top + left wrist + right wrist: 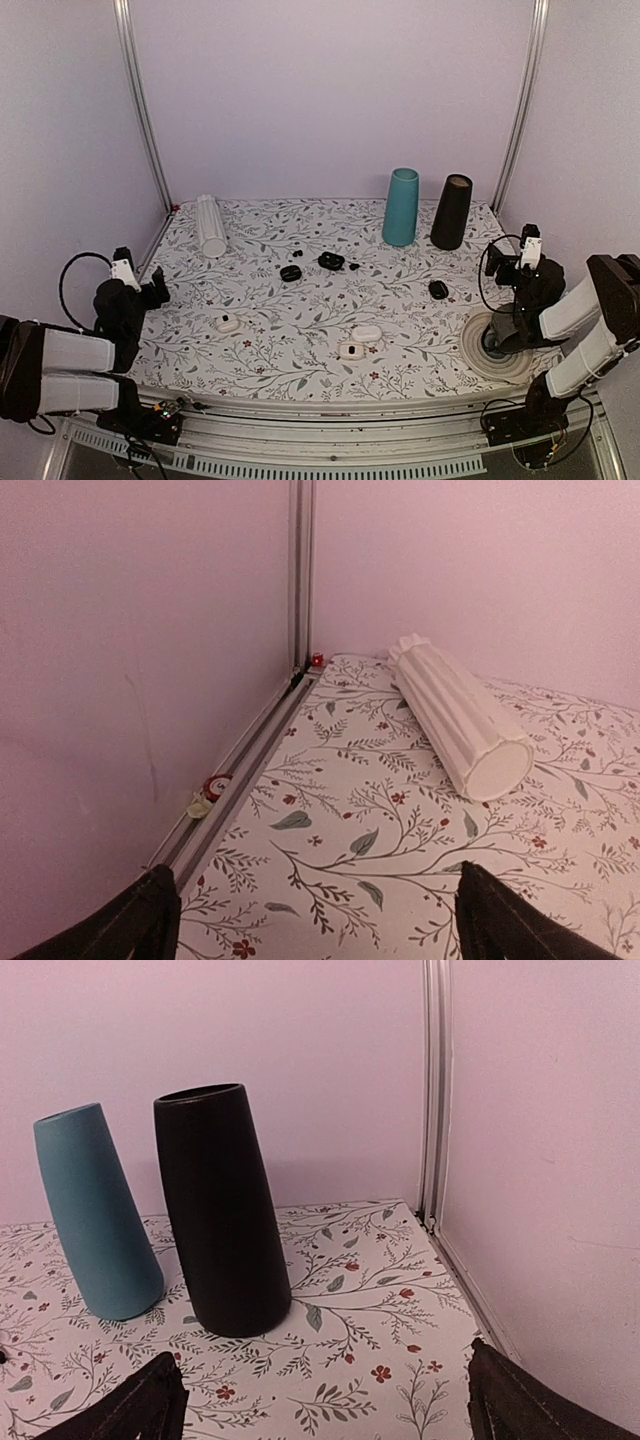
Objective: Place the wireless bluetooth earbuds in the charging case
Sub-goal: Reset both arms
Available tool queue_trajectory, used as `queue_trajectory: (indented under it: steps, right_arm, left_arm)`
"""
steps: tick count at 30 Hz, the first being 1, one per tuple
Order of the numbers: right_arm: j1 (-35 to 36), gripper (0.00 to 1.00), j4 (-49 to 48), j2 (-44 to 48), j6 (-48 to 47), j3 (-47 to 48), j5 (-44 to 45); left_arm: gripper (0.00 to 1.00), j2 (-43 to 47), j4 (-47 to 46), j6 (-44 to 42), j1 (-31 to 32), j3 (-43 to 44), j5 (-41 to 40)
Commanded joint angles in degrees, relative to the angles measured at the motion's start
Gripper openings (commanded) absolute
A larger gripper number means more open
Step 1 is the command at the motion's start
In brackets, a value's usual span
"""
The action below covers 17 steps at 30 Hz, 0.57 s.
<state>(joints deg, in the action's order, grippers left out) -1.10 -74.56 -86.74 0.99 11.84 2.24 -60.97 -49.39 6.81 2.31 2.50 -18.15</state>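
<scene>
Both arms sit back at the near corners of the table (300, 385), away from the task's things. The left gripper (310, 920) hangs released over the left edge, its two dark fingers spread with only patterned cloth between them, facing a white ribbed cylinder (462, 715) that lies on its side near the far left corner. The right gripper (325, 1405) is likewise spread and holds nothing, looking toward the far right corner where a teal vase (95, 1215) and a black vase (222, 1215) stand just beside each other. Near the middle of the table lie several small black pieces: one rounded piece (291, 272), a larger one (331, 260) with a smaller bit (354, 266) just beside it, and another (438, 289) further toward the right edge. Closer to the near edge lie three small white pieces (229, 324) (366, 333) (351, 351), the last two nearly touching. All are too small in the overhead view to tell which are earbuds and which are charging cases, or whether any case is open or already holds its buds. So progress cannot be settled from here: the scene fits loose earbuds waiting to be seated, and equally closed cases with buds inside and the arms parked. A pale round disc (497, 348) lies under the right arm.
</scene>
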Motion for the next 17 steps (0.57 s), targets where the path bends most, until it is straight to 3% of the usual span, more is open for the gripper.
queue_trajectory:
  steps: [1,4,7,10,11,13,15,17]
  right_arm:
    - [0.1,0.99,1.0,-0.9,-1.8,1.8,-0.6]
    - [0.1,0.99,1.0,-0.9,-2.2,1.9,-1.1]
    - [0.2,0.99,1.0,-1.0,-2.2,2.0,-1.3]
    - [0.1,0.99,1.2,-1.0,-2.3,2.1,-1.6]
    - [0.1,0.99,1.2,-1.0,-2.3,2.1,-1.7]
    - [0.1,0.99,1.4,-1.0,-2.3,2.2,-1.8]
    - [0.1,0.99,1.5,-1.1,-2.2,2.2,-1.9]
    - [0.0,0.99,1.4,-1.1,-2.2,2.2,-1.9]
  left_arm:
    - [0.96,-11.1,-25.2,-2.8,-1.2,1.4,0.9]
    - [0.96,-18.8,-28.0,-5.7,-1.1,5.3,6.2]
    - [0.96,-30.0,-43.2,-6.3,-1.3,4.0,3.7]
    - [0.96,-26.4,-29.0,-4.7,-1.9,8.1,5.8]
    - [0.96,-28.2,-30.7,-6.3,-1.7,9.2,6.1]
    - [0.96,-27.0,-23.8,-6.2,-0.4,11.4,5.0]
    - [0.96,-28.4,-27.5,-7.4,-0.4,10.8,4.7]
    - [0.96,-27.4,-24.9,-6.7,-0.3,11.1,4.8]
